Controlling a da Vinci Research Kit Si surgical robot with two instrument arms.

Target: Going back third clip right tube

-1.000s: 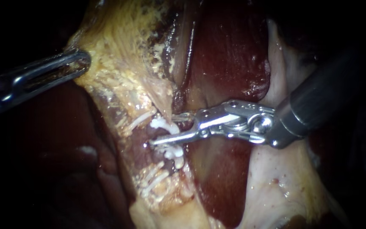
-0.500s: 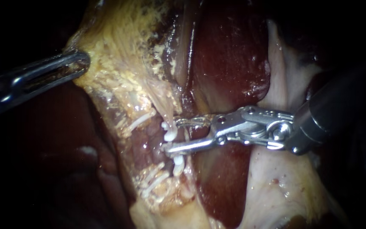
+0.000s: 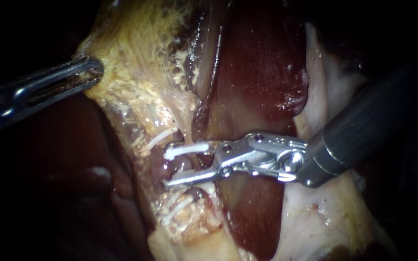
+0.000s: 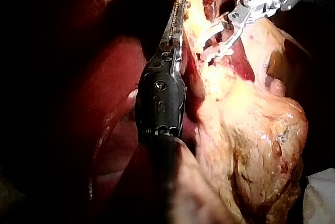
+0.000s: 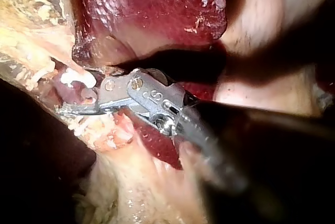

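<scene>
My right instrument (image 3: 168, 168) comes in from the right with its jaws open, one on each side of a reddish tube (image 3: 182, 166). A white clip (image 3: 187, 150) lies along its upper jaw. In the right wrist view the same jaws (image 5: 65, 96) straddle the tube beside the white clip (image 5: 78, 77). At the upper left, my left instrument (image 3: 90, 72) is shut on the yellow edge of the gallbladder (image 3: 136, 58) and holds it taut. The left wrist view shows its thin jaws (image 4: 179, 14) pressed together along that tissue, with the right instrument (image 4: 212, 46) beyond.
Dark red liver (image 3: 257, 72) fills the space above the right instrument. Pale tissue (image 3: 315, 212) lies under its shaft. White clip-like strips (image 3: 160, 137) (image 3: 177, 208) cross the yellow tissue above and below the jaws.
My right instrument first drew back to the right, then came forward again to the left and slightly lower, its open jaws now around the tube. The left instrument has held still.
</scene>
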